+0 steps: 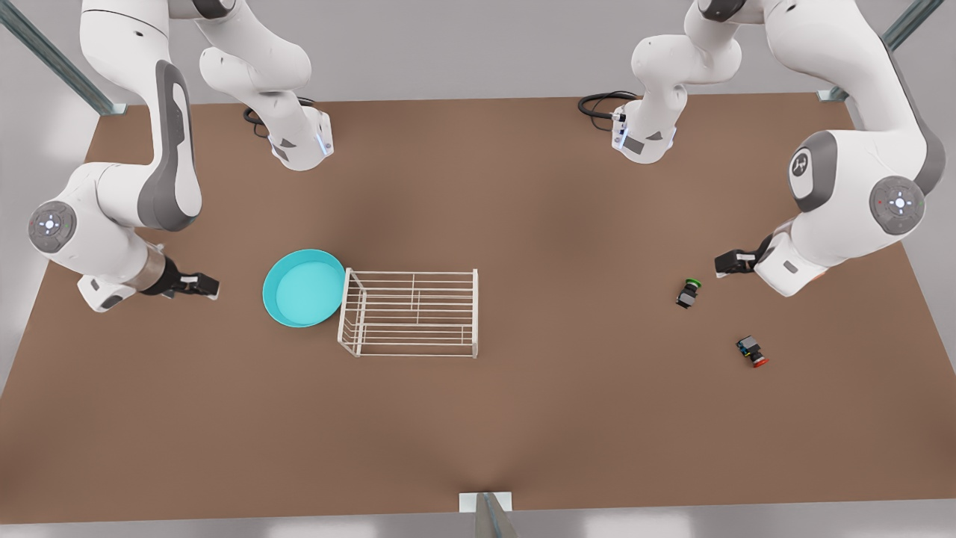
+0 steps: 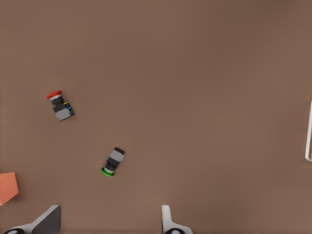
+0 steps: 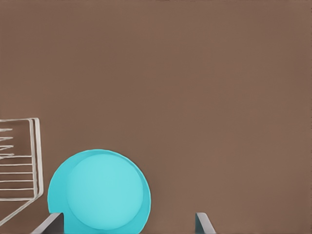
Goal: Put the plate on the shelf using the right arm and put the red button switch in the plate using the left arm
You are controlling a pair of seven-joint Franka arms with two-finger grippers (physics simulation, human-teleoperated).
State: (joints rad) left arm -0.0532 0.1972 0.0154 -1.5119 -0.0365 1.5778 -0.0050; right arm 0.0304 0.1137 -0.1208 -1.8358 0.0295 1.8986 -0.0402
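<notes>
Nearest the front view's bottom, the red button switch (image 1: 751, 351) lay at lower right on the surface (image 1: 478, 418), the green-capped switch (image 1: 688, 293) just above it. At mid-frame the plate (image 1: 302, 288) touched the shelf (image 1: 411, 312), still unloaded. The right hand (image 1: 200, 285), left of the plate, and the left hand (image 1: 728, 262), by the switches, both hung open, seemingly poised to reach.

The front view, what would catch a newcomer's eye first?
The turquoise plate stands out on the brown table, lying against the white wire shelf on the front view's left. Far off on the front view's right lie two tiny switches, the red button switch and a green-capped one; both hands hover open, the right hand near the plate, the left hand near the switches.
</notes>
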